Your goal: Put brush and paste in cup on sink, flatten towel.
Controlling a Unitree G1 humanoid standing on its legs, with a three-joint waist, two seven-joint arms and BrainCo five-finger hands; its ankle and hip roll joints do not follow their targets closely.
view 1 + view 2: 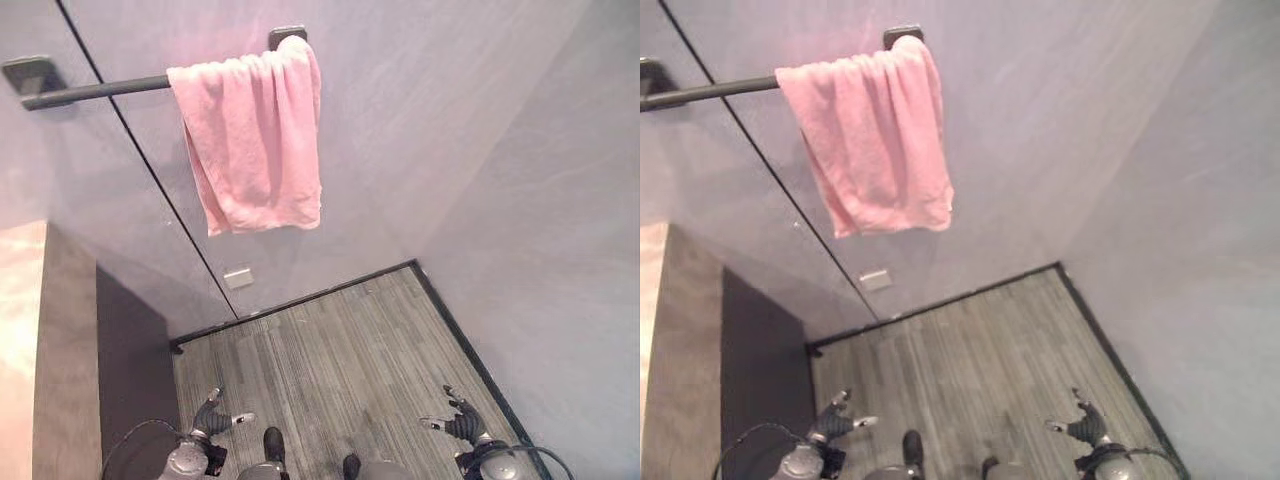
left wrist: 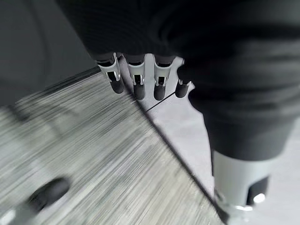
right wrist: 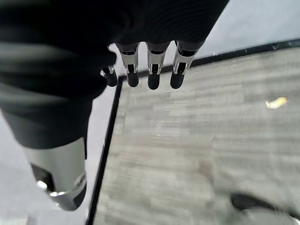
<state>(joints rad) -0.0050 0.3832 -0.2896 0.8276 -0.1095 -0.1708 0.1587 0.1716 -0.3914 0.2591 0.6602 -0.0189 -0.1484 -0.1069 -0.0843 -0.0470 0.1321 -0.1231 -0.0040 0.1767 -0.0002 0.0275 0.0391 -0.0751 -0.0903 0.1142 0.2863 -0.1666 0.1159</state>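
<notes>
Towel [image 1: 252, 140], pink, hangs bunched over the right end of a dark rail [image 1: 95, 91] fixed to the grey wall [image 1: 420, 120]. It is gathered in folds where it crosses the rail, close against the rail's right bracket [image 1: 286, 35], and its lower edge hangs uneven, the left corner lower than the rest. The left stretch of the rail is bare up to its other bracket [image 1: 30, 72]. A thin dark seam [image 1: 150, 170] runs down the wall to the left of the towel. Below the towel, low on the wall, sits a small pale plate [image 1: 238, 277].

Under that lies grey striped floor [image 1: 340, 360], edged by a dark strip [image 1: 300, 298] where it meets the walls. At the left edge of the head views stands a dark cabinet side [image 1: 120, 360] with a pale counter [image 1: 20, 340] on top.

Both hands hang low over the floor, well apart from the towel and from each other. The left hand [image 1: 212, 417] shows near the bottom left, its fingers [image 2: 136, 84] straight and relaxed, holding nothing. The right hand [image 1: 455, 420] shows near the bottom right, its fingers [image 3: 152, 70] likewise straight and loose, holding nothing. In the right wrist view a small yellowish scrap [image 3: 275, 102] lies on the floor; what it is I cannot tell
</notes>
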